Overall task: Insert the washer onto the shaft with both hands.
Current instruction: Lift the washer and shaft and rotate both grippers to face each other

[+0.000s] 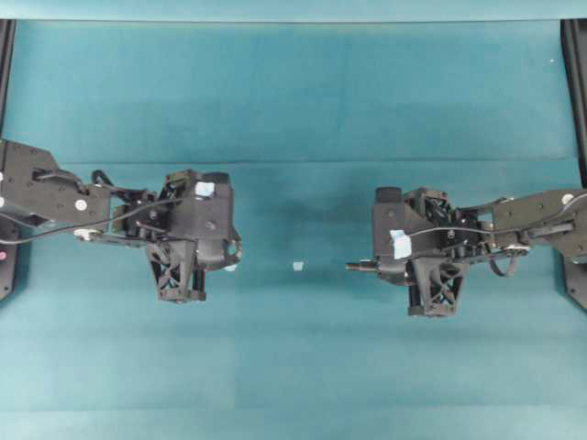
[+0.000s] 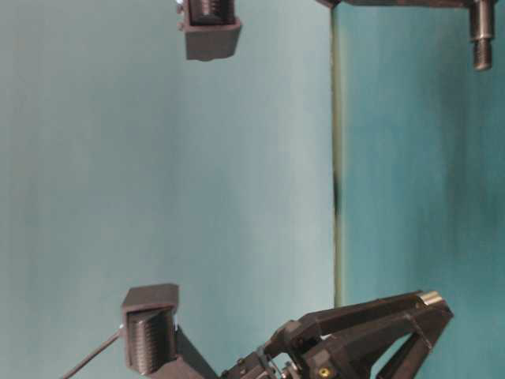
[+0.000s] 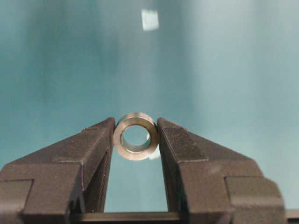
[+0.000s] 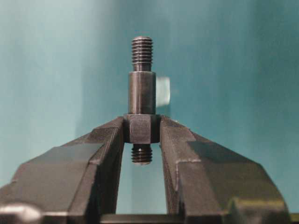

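Gripping one washer [image 3: 135, 136], one shaft [image 4: 141, 99].

We see a teal-covered table [image 1: 293, 110] with two small pale tape scraps [image 1: 297, 266] lying mid-surface.

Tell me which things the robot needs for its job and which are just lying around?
Needed:
- washer, pinched in the left gripper
- shaft, pinched in the right gripper

Lying about:
- two pale tape scraps on the teal table, between the arms
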Available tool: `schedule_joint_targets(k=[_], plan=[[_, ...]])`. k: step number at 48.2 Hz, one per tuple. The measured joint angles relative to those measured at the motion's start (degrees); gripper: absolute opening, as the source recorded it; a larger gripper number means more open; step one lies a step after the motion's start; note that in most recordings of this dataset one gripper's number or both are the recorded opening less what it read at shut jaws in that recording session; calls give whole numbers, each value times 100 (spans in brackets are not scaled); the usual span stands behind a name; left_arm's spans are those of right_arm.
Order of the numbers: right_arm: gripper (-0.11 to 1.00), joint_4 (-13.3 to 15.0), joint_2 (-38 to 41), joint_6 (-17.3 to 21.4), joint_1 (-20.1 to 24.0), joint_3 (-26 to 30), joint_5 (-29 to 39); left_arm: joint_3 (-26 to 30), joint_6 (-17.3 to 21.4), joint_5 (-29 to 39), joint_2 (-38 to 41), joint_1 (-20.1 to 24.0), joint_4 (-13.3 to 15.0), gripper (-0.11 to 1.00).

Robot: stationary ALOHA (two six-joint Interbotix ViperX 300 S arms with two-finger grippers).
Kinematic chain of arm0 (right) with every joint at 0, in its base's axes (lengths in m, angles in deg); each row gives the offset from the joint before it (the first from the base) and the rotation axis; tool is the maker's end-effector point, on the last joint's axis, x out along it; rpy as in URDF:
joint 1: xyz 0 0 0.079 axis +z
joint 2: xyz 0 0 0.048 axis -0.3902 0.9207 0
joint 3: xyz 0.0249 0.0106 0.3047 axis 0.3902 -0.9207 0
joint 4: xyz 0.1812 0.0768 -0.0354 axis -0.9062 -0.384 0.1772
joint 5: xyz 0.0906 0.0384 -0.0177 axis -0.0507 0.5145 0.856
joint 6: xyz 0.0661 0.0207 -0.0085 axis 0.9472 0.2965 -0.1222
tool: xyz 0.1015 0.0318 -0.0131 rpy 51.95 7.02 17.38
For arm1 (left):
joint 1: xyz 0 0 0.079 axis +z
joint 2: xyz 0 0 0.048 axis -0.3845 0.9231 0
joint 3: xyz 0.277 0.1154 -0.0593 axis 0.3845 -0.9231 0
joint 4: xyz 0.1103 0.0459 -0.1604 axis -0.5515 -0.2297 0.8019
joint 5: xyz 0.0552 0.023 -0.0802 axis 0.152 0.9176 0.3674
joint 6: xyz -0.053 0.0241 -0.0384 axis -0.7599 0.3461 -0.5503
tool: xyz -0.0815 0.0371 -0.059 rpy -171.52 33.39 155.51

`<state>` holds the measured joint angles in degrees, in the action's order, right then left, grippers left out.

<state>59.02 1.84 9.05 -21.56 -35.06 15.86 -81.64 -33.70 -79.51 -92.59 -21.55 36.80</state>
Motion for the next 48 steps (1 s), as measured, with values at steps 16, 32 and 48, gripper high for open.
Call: schedule_joint_targets(k=[16, 32, 48], plan=[[0, -53, -308, 519, 9, -536, -1521, -360, -439, -1433, -229, 0, 9, 36], [0, -62, -431, 712, 185, -712, -2065, -492, -589, -2127, -272, 0, 0, 36], [0, -62, -132, 721, 299, -712, -2681, -501, -606, -2224, -237, -70, 0, 36]])
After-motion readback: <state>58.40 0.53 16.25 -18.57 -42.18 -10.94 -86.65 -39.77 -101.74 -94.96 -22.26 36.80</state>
